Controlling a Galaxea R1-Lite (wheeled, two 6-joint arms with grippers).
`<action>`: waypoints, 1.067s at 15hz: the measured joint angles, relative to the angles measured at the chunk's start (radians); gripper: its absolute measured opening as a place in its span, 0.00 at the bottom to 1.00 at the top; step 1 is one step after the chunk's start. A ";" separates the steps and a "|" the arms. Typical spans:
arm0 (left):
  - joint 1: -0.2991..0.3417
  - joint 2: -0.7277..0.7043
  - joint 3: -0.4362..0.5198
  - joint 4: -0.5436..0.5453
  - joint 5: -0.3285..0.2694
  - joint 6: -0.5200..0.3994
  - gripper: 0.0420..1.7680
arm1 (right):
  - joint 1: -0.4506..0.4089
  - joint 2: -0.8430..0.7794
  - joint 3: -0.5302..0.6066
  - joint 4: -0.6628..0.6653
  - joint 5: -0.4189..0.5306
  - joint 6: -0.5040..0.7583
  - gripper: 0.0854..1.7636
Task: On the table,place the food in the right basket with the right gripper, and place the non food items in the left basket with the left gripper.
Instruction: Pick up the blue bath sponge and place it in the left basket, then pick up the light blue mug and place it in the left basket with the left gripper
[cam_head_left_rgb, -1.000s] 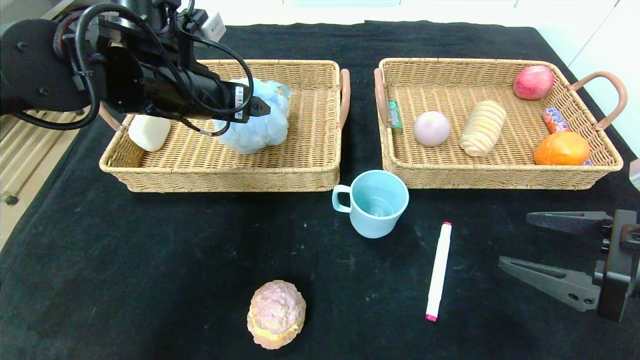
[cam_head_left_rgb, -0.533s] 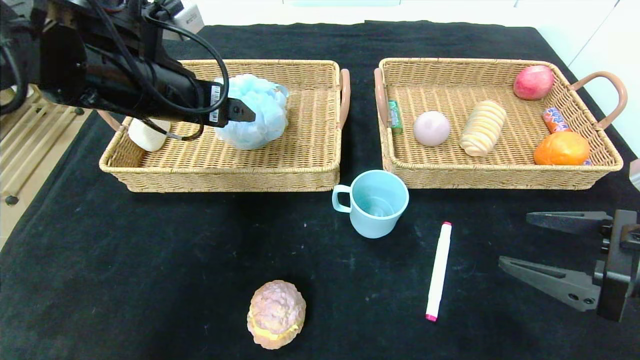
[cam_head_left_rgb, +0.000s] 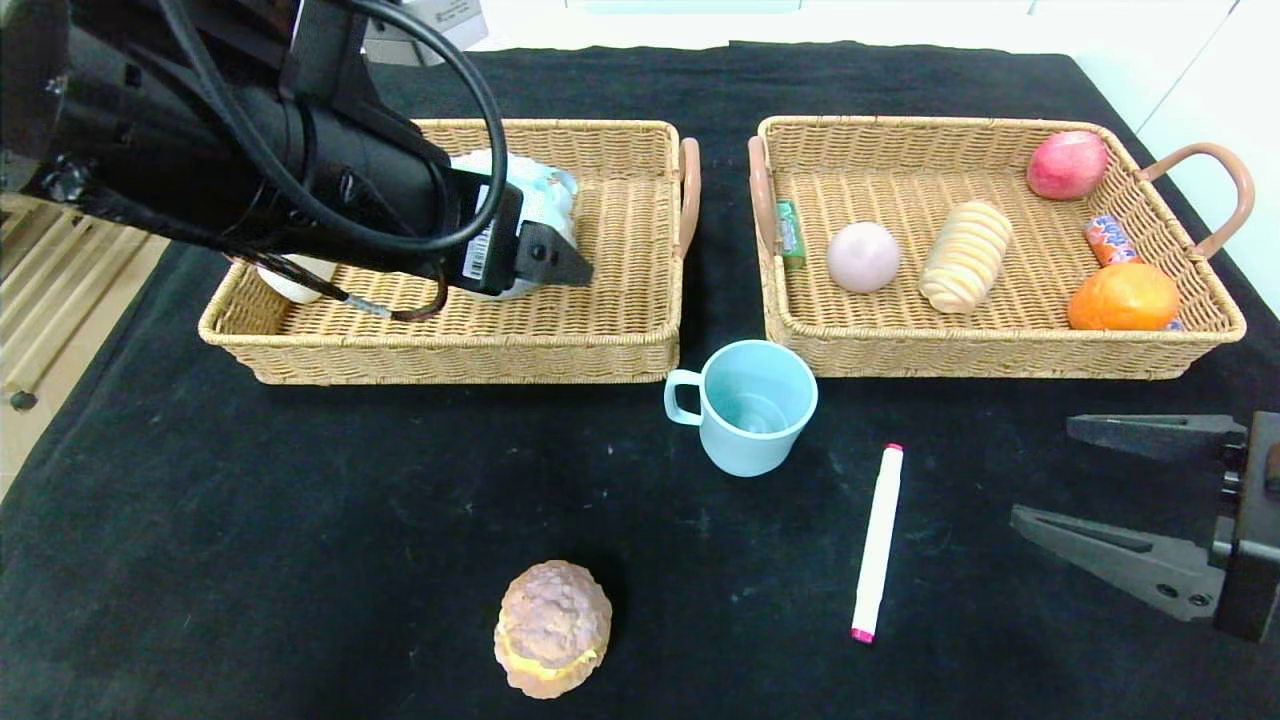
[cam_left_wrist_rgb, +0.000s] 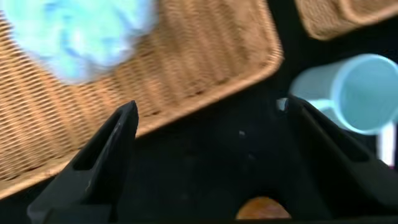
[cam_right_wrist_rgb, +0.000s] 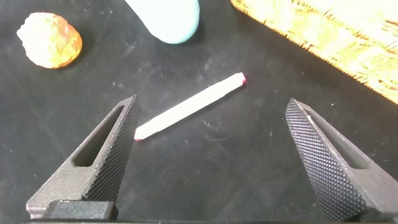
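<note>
Head view: left gripper (cam_head_left_rgb: 555, 262) jaws spread, empty, over left basket (cam_head_left_rgb: 620, 340); sponge (cam_head_left_rgb: 545, 195) lies behind them. Right gripper (cam_head_left_rgb: 1110, 490) jaws spread near desk's right edge, marker (cam_head_left_rgb: 877, 541) beside.

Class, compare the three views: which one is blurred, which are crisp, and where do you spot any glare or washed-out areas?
Left wrist view: smeared, with the blue bath pouf and light blue mug soft-edged. Right wrist view: crisp on the white marker, but the wicker basket is washed out. Head view: evenly lit and sharp.
</note>
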 joint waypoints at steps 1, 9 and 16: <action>-0.040 0.005 -0.012 0.018 0.016 -0.004 0.96 | 0.000 -0.006 -0.001 0.000 0.000 0.000 0.97; -0.269 0.116 -0.067 0.064 0.201 -0.286 0.97 | -0.050 -0.049 -0.028 0.004 0.000 0.007 0.97; -0.279 0.183 -0.086 0.061 0.192 -0.388 0.97 | -0.073 -0.056 -0.039 0.002 -0.001 0.009 0.97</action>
